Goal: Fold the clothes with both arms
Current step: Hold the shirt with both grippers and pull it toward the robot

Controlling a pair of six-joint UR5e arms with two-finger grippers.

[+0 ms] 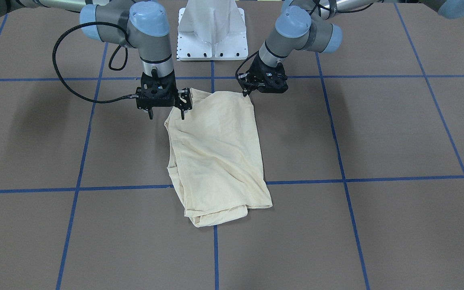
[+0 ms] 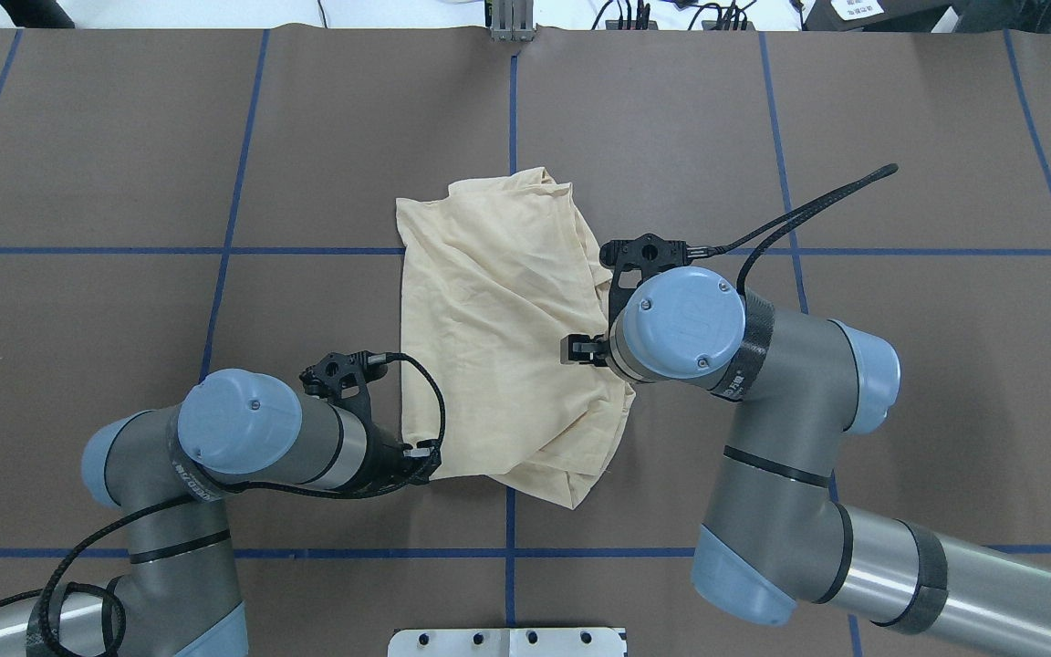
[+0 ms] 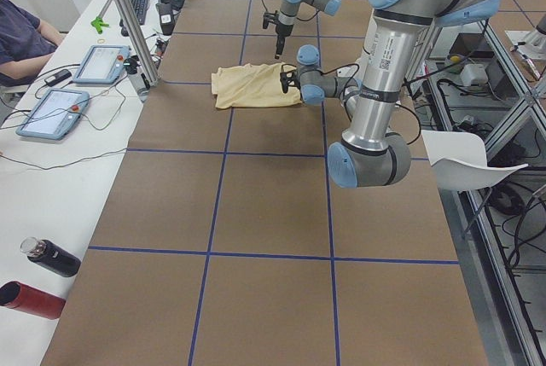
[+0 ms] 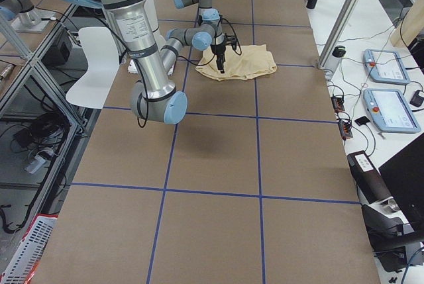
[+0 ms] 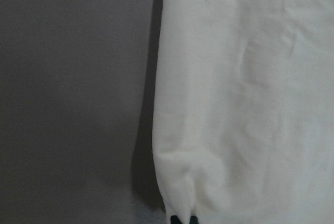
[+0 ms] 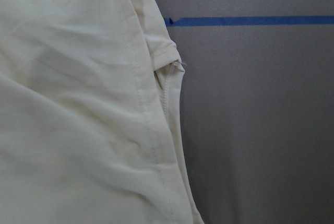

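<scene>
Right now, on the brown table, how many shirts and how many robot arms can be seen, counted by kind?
Cream shirt: 1
Robot arms: 2, the left arm and the right arm
Total: 3

From my screens, the table had a flat brown cover, marked into big squares by blue tape lines. The cream shirt lay near the middle of it, folded into a rough, wrinkled oblong with its long side running away from the robot. It covered one crossing of the tape. At the end farthest from the robot I saw a lower layer poking out. A white base plate, with bolts along its edge, sat at the robot's side, apart from the shirt.
</scene>
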